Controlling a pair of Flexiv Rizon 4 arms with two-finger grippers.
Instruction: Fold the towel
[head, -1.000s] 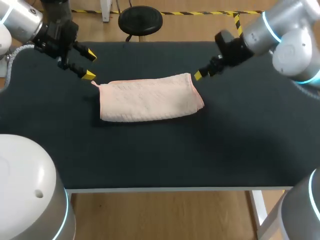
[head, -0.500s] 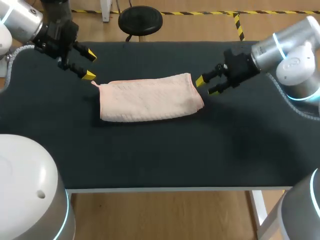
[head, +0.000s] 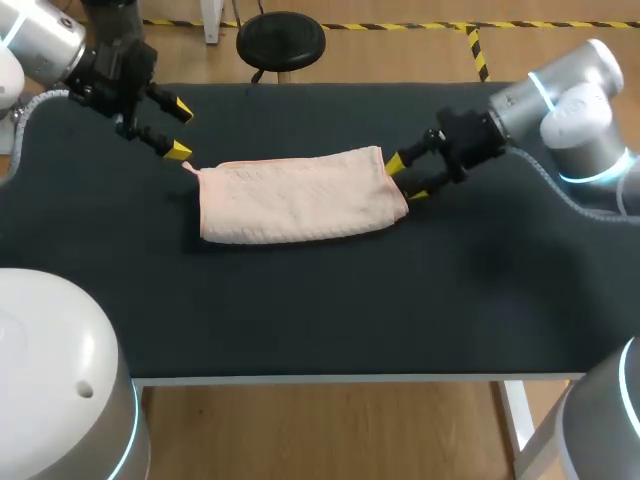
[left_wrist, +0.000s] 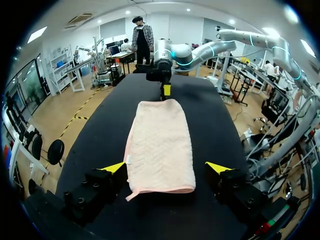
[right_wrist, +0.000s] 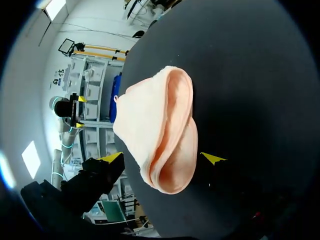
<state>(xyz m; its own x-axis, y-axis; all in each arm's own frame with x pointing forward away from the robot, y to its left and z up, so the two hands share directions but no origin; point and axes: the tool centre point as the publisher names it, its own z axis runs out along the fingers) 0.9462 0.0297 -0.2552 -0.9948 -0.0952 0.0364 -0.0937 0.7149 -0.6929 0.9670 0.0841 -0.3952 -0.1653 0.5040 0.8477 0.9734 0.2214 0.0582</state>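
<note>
- Black matte tabletop (head: 300, 320) is being occupied near its middle by a pale pink quilted cloth towel (head: 300, 197), long axis running left to right.
- Its right short end is being bracketed by the right gripper (head: 406, 177), fingers spread, nothing clamped; this arm is judged nearer.
- The left gripper (head: 180, 129) is being held open, empty, just off the left end.

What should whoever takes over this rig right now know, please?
Left tool: open, holding nothing, poised by the far left corner of the pale pink cloth towel.
Right tool: open, with the towel's right end between its fingers, not gripped.
Towel: lies flat on the black table, apparently already doubled over into a long strip.
Left to do: probably grip the right end and fold it across to the left end.
</note>
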